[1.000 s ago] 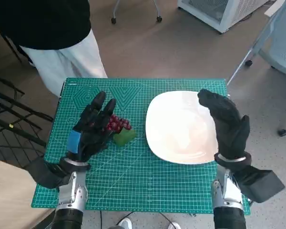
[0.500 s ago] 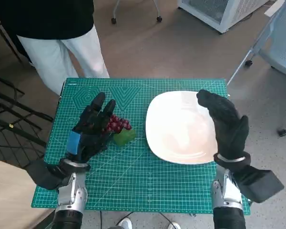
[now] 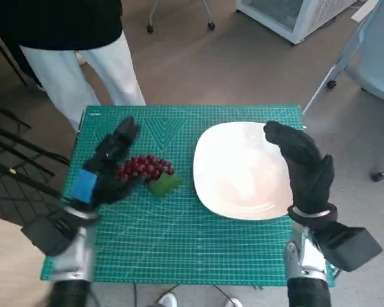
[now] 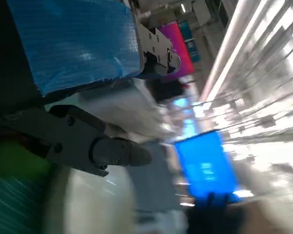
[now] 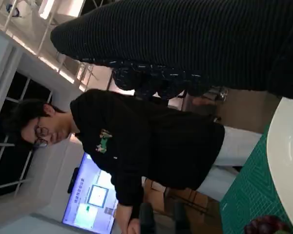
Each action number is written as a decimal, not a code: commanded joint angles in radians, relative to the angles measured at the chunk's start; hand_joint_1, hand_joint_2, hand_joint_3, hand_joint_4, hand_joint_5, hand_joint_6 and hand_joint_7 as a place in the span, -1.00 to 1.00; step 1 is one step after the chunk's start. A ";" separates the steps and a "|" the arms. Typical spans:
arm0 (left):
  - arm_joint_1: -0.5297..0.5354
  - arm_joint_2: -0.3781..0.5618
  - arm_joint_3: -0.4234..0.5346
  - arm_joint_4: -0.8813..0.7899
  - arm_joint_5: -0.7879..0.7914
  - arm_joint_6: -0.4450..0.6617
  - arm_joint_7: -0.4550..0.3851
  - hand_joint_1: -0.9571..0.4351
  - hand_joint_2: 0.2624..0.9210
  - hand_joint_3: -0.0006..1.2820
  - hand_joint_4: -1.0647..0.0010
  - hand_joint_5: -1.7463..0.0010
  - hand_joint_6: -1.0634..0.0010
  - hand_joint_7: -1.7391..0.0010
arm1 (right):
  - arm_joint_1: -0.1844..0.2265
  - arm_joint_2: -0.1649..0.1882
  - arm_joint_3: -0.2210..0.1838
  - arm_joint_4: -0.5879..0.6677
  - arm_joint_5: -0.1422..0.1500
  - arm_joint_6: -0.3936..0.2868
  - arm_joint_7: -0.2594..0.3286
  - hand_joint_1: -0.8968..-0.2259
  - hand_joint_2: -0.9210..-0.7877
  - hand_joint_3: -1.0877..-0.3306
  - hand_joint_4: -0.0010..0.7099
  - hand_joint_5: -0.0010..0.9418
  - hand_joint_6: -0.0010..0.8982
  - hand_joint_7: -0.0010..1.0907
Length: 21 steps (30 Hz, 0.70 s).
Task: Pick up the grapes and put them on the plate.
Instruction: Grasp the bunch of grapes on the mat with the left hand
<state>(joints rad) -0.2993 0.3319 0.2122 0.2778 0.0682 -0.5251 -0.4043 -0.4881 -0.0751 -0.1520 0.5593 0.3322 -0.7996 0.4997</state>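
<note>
Head view is showing us the grapes (image 3: pixel 143 168) lying on the green cutting mat (image 3: pixel 179 249), just to the robot's right of our left hand (image 3: pixel 105 169) and well below its fingertips, with the white plate (image 3: pixel 240 169) lying further along that same line. The bunch is stretching its long axis across the mat — from the hand toward the plate — so we are judging the left hand far nearer than the right hand (image 3: pixel 302 166), which is hovering over the plate's right edge with fingers loosely curled, holding nothing. We are seeing the left fingers extended beside the bunch, but they are not gripping it. The grapes are looking like a small cluster of dark red berries ending in a green leaf — bumpy, probably awkward to grasp.
</note>
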 commanded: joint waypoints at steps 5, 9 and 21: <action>0.015 0.146 -0.092 -0.304 0.423 0.362 0.019 -0.19 0.47 -0.99 1.00 1.00 0.73 0.98 | 0.020 -0.004 -0.001 0.013 0.004 0.017 0.010 -0.30 -1.00 -0.12 0.26 -1.00 -0.96 -0.14; 0.005 0.143 -0.138 -0.335 0.483 0.468 0.005 -0.10 0.39 -1.00 1.00 1.00 0.69 0.98 | 0.018 -0.004 -0.002 0.013 0.003 0.019 0.008 -0.31 -1.00 -0.11 0.26 -1.00 -0.96 -0.14; -0.034 0.140 -0.272 -0.346 0.563 0.681 -0.014 -0.05 0.34 -1.00 0.95 0.99 0.57 0.98 | 0.014 0.002 -0.004 0.016 0.009 0.018 0.008 -0.33 -1.00 -0.11 0.26 -1.00 -0.96 -0.13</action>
<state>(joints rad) -0.3049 0.4666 -0.0307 -0.0546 0.6110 0.1125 -0.4066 -0.4891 -0.0761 -0.1534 0.5625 0.3365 -0.7958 0.5035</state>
